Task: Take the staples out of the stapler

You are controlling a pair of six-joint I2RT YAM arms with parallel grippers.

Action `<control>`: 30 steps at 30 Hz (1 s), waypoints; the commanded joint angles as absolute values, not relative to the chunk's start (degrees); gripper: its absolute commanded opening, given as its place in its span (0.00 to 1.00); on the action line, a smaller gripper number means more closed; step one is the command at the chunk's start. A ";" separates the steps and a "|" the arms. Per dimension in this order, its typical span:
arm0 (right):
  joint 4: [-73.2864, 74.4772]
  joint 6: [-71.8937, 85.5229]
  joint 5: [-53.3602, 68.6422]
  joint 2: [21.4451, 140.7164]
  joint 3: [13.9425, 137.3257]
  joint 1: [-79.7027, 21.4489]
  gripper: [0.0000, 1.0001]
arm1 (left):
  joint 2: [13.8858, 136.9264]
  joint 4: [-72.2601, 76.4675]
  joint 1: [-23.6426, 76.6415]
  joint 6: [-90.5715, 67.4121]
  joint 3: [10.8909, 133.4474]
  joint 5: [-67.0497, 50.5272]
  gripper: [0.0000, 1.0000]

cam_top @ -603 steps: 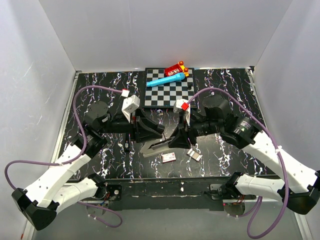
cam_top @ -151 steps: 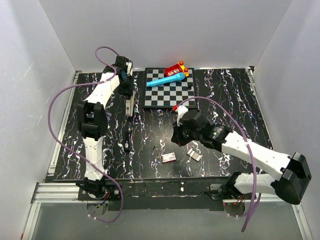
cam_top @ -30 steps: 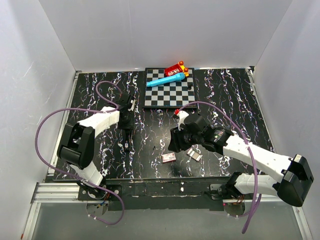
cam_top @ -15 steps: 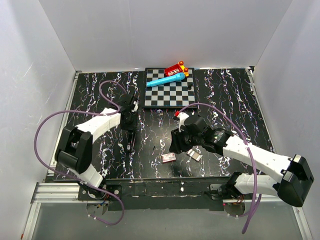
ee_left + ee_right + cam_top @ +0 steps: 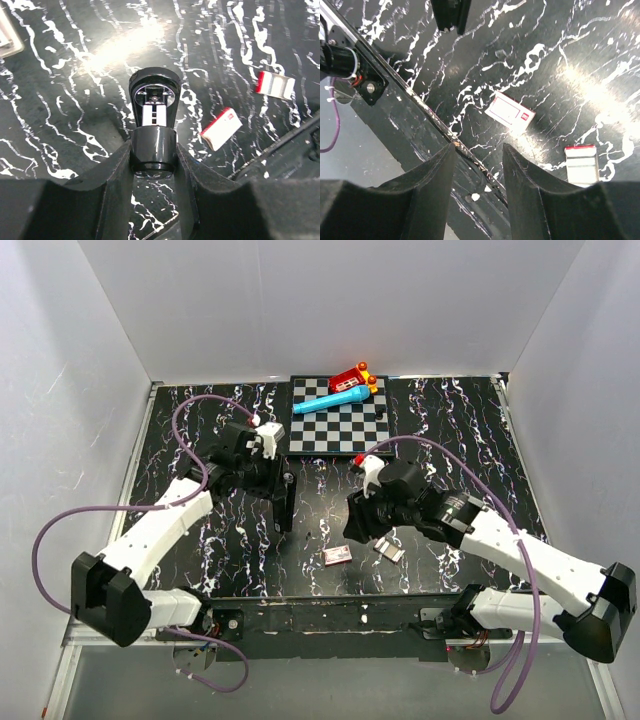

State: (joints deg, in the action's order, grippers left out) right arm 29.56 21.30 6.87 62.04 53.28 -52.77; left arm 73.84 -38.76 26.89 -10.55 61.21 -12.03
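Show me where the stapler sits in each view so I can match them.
Top external: stapler left of centre, held in the left gripper.
Left wrist: stapler dead centre, end-on, clamped.
Right wrist: stapler, its dark end at the top edge, cropped.
Shared landmark: white-and-red box, in all three.

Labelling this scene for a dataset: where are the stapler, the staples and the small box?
stapler [image 5: 154, 112]: left wrist view, silvery metal middle.
staples [image 5: 581, 165]: right wrist view, ridged middle.
small box [image 5: 510, 114]: right wrist view, white face.
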 commanded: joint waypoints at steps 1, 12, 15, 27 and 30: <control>33.13 16.97 7.29 60.03 60.28 -53.00 0.51 | 68.39 -37.53 27.33 -7.12 60.56 -22.39 0.00; 43.68 8.62 13.43 63.98 75.13 -53.00 0.51 | 60.83 -33.49 29.70 -1.32 57.48 -40.24 0.00; 44.82 6.25 17.92 64.86 78.82 -53.00 0.52 | 59.07 -32.52 31.19 -0.62 56.95 -45.95 0.00; 54.93 -5.00 28.12 70.48 92.19 -53.88 0.58 | 53.09 -27.86 34.28 1.84 53.35 -61.78 0.00; 55.11 -6.76 29.97 71.54 93.69 -53.88 0.60 | 52.74 -27.42 34.63 1.85 53.35 -63.89 0.00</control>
